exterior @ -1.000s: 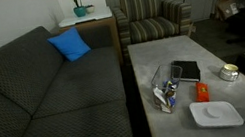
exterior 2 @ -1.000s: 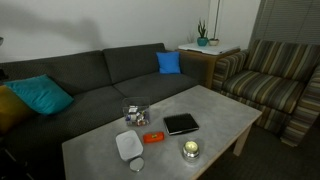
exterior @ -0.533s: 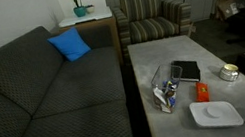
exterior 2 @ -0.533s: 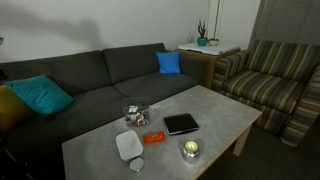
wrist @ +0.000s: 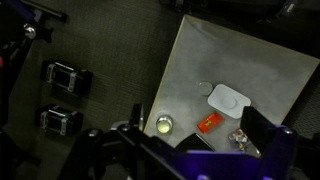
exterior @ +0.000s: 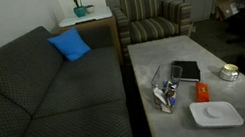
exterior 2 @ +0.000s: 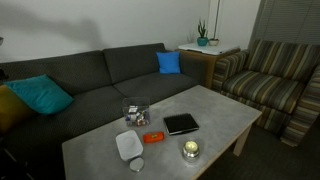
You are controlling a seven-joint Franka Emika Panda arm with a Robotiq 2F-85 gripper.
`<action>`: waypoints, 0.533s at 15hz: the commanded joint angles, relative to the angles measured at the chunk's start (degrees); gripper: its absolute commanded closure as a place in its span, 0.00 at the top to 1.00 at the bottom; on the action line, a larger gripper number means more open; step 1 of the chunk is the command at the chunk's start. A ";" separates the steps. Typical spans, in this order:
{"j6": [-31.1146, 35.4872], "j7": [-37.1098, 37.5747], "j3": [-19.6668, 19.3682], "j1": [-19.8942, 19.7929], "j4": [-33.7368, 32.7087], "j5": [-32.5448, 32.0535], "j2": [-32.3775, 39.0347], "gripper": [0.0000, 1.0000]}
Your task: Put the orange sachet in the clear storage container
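The gripper (wrist: 185, 160) hangs high over the scene in the wrist view, its dark fingers spread wide with nothing between them, and neither exterior view shows it at all, so the whole approach is yet to be made. Far below it on the grey counter (wrist: 215, 50) the orange sachet (wrist: 208, 123) lies flat and alone, touching nothing; in both exterior views it sits in from the edges, toward the middle of the end of the counter away from the armchair, with the white tray (exterior: 216, 114) nearer that end edge and the black tray (exterior: 185, 70) on its other side. The clear storage container (exterior: 167, 93) stands just beside the sachet (exterior: 202, 91), close to the counter's edge along the sofa (exterior: 36, 94), already holding blue and white items. To do this step well I would bring the gripper straight down over the sachet (exterior 2: 153, 137), turn the wrist so the fingers close across its narrow width, and descend until they nearly touch the counter, since so thin a packet will likely slip from a high pinch. Coming down clear of the white tray (exterior 2: 130, 145) and the small round jar (exterior 2: 189, 150) should avoid nudging either, and the carry to the container (exterior 2: 135, 113) is short but needs height to clear its rim
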State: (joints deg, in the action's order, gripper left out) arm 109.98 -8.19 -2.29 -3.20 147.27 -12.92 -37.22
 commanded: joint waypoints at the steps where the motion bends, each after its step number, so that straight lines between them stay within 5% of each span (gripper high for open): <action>1: -0.19 0.20 -0.34 0.43 -0.12 -0.20 0.01 1.00; 8: 3.65 0.75 -0.34 0.19 -1.82 -1.55 4.66 1.00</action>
State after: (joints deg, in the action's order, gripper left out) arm 110.21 -7.59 -2.29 -3.18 147.15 -13.11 -37.01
